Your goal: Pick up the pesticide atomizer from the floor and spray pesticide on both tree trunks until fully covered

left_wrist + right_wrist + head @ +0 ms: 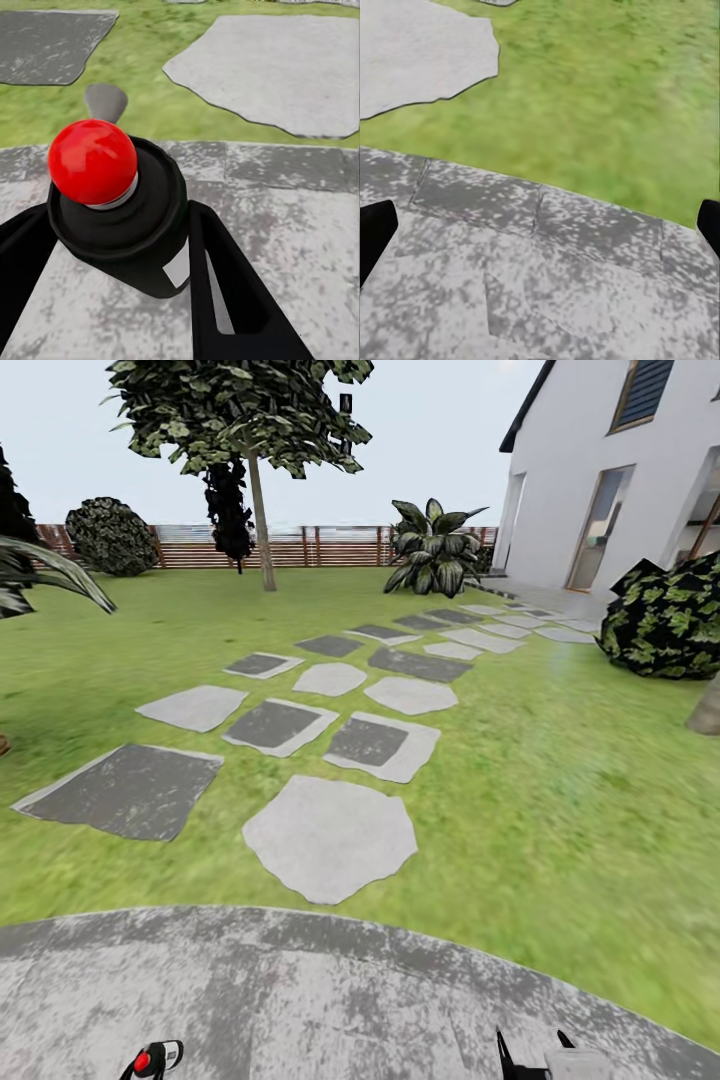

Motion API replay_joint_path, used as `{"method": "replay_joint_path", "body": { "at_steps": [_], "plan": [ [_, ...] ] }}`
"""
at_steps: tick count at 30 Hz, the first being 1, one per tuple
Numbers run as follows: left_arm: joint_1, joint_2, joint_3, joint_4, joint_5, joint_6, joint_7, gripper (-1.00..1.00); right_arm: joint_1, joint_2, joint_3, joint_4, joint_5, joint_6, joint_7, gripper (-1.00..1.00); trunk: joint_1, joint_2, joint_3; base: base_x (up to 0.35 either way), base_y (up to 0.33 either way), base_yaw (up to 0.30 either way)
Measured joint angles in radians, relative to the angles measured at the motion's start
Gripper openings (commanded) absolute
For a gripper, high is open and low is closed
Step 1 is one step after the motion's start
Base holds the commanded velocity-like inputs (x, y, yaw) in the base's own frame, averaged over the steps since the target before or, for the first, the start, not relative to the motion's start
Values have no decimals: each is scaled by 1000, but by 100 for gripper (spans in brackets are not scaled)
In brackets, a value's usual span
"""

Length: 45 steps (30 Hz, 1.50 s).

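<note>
The pesticide atomizer (157, 1057) (112, 195), a dark bottle with a red round top, sits between the black fingers of my left gripper (150, 1066) (120, 247), which is shut on it low over grey paving. My right gripper (535, 1060) (540, 225) is open, its fingertips wide apart and nothing between them. One tree (240, 410) stands far across the lawn, its thin-looking tree trunk (262, 530) in front of the fence. The base of a second trunk (706, 710) shows at the right edge. No white specks of pesticide are visible on either trunk.
A curved grey paved area (300, 1000) lies under both grippers. Stepping stones (330, 838) lead over the grass (560, 780) toward the white house (600, 470). A dark bush (668, 615) stands beside the right trunk; a broad-leaved plant (435, 550) and the wooden fence (340, 546) are at the back.
</note>
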Motion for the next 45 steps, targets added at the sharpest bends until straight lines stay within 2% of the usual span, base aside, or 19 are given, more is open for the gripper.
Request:
{"method": "replay_joint_path", "body": {
  "at_steps": [25,37,45],
  "plan": [
    [0,0,1,0,0,0,0,-100,0,2,-4,17,-3,-1,-1,100,0,0,0,336,0,3],
    [0,0,-1,15,0,0,0,-100,0,1,-7,17,-3,-1,-2,100,0,0,0,336,0,227],
    [0,0,-1,15,1,0,0,-100,0,-1,-7,18,-3,-1,-3,100,0,0,0,336,0,52]
  ]
}}
